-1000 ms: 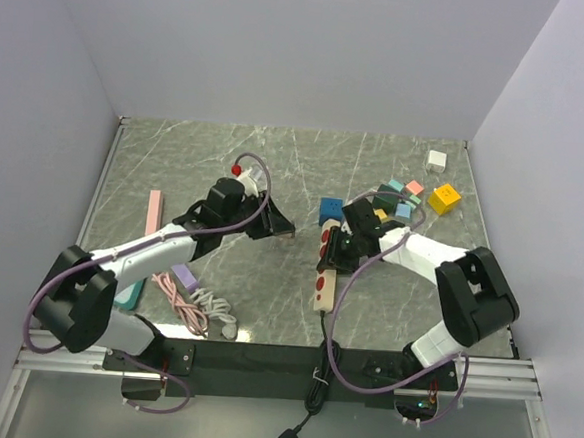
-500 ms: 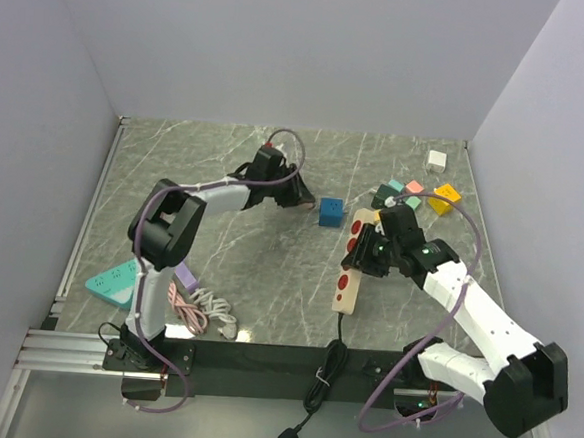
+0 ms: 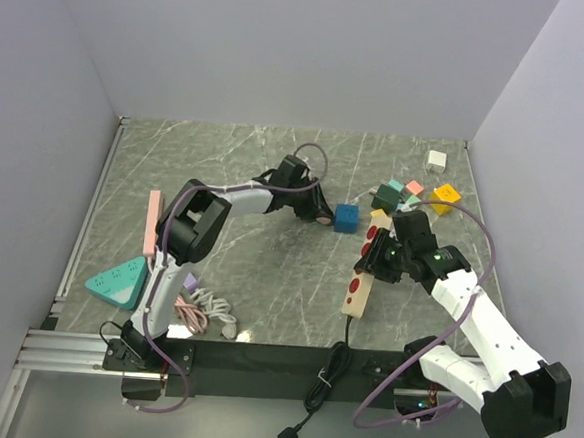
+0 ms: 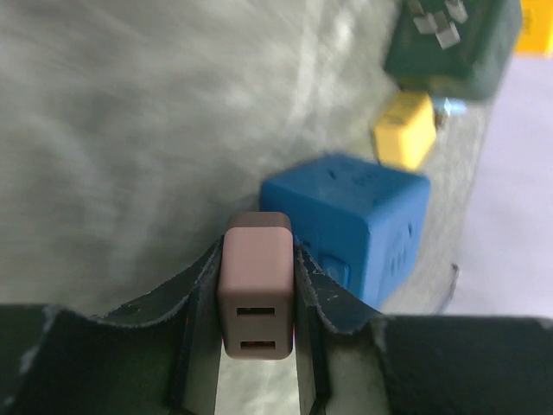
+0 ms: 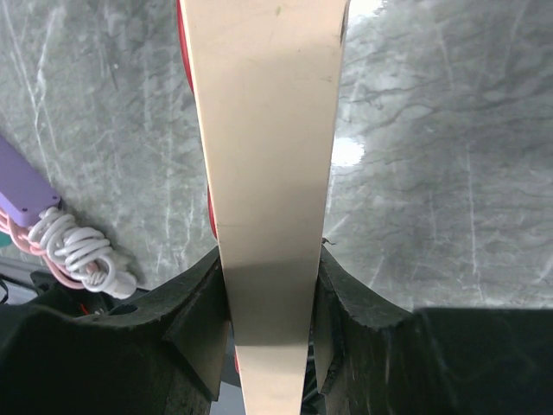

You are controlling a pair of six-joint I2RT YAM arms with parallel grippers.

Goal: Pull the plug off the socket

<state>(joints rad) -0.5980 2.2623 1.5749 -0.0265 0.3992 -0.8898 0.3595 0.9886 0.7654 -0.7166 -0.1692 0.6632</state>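
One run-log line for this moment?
left tool: shut on pink charger | right tool: shut on power strip | state: pink charger off power strip, beside blue cube

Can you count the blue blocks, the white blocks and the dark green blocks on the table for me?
blue block: 1
white block: 1
dark green block: 1
Total: 3

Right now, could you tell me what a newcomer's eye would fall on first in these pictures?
The left hand reaches across to mid-table and pinches a pink plug, close beside a blue cube. Just right of centre, the right hand clamps a cream strip with red sockets, and the plug is clear of it. Coloured blocks cluster at the far right.
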